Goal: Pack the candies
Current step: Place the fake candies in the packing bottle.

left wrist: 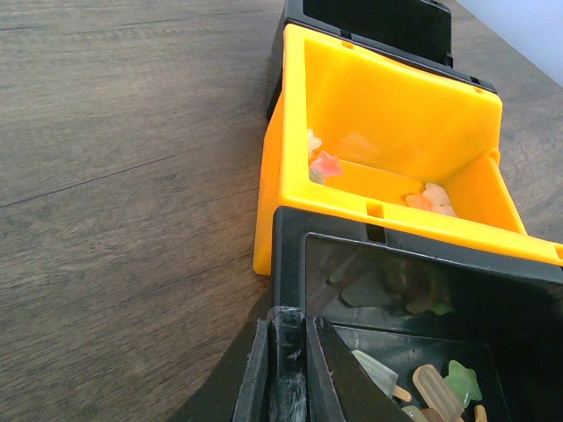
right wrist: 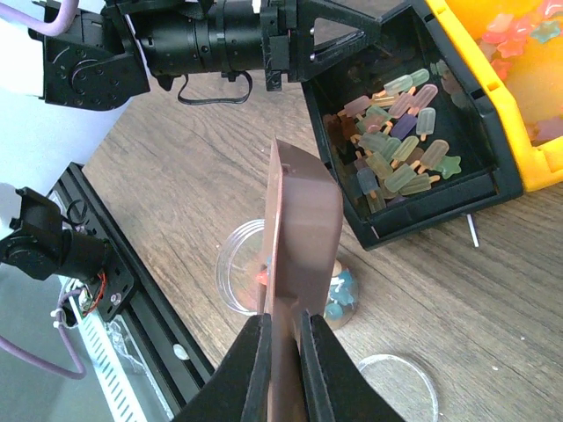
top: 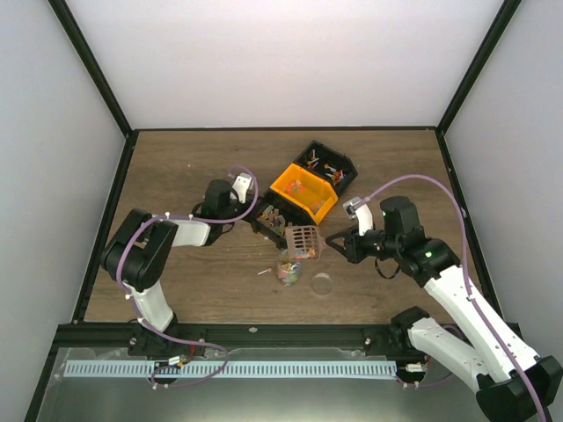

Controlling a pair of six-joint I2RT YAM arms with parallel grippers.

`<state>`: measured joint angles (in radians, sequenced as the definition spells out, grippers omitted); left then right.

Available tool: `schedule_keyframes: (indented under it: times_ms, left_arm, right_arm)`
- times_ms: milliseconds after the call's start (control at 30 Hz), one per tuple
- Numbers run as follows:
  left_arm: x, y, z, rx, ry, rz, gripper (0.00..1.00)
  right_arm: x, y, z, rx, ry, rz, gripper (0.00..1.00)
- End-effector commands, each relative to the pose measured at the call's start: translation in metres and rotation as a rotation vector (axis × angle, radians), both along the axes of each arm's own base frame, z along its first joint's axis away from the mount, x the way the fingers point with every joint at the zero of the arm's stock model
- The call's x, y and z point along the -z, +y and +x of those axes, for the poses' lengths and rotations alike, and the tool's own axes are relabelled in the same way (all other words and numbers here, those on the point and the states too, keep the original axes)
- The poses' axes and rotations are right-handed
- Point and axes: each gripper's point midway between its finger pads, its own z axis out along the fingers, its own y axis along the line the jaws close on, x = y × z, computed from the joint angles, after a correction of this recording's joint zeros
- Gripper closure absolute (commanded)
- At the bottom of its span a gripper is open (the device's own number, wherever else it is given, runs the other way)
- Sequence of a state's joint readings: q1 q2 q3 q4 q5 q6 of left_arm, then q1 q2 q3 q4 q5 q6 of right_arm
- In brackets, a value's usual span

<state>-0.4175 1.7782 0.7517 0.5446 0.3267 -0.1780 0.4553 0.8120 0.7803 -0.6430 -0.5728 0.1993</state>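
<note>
Now right hand clamps brown scoop, left hand pinches black bin rim; candies point every way.

Two black bins, a far bin and a near bin, one orange bin, one clear cup, one clear lid, one brown scoop, and many candies.

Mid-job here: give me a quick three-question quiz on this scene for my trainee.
1. True or false: the lid lies on the table, off the cup.
2. The right tool holds: A) the lid B) a brown scoop C) nothing.
3. Fill in: the left tool is shut on the rim of a ___ bin.
Key: 1 true; 2 B; 3 black.
</note>
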Motion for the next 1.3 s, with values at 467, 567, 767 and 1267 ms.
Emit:
schedule_keyframes:
  times_ms: [467,567,767,1267]
  left_arm:
    - [0.049,0.006,-0.020,0.029,0.113,0.102,0.96]
    - [0.050,0.005,-0.020,0.029,0.115,0.101,0.96]
    - [0.051,0.005,-0.020,0.031,0.117,0.099,0.96]
    - [0.051,0.005,-0.020,0.032,0.118,0.099,0.96]
  right_arm:
    - [-0.035,0.000,0.006,0.016,-0.077,0.014,0.99]
    - [-0.033,0.001,0.005,0.010,-0.065,0.010,0.99]
    - [-0.030,0.001,0.006,0.015,-0.059,0.003,0.99]
    - [-0.025,0.007,0.007,0.041,-0.051,-0.041,0.99]
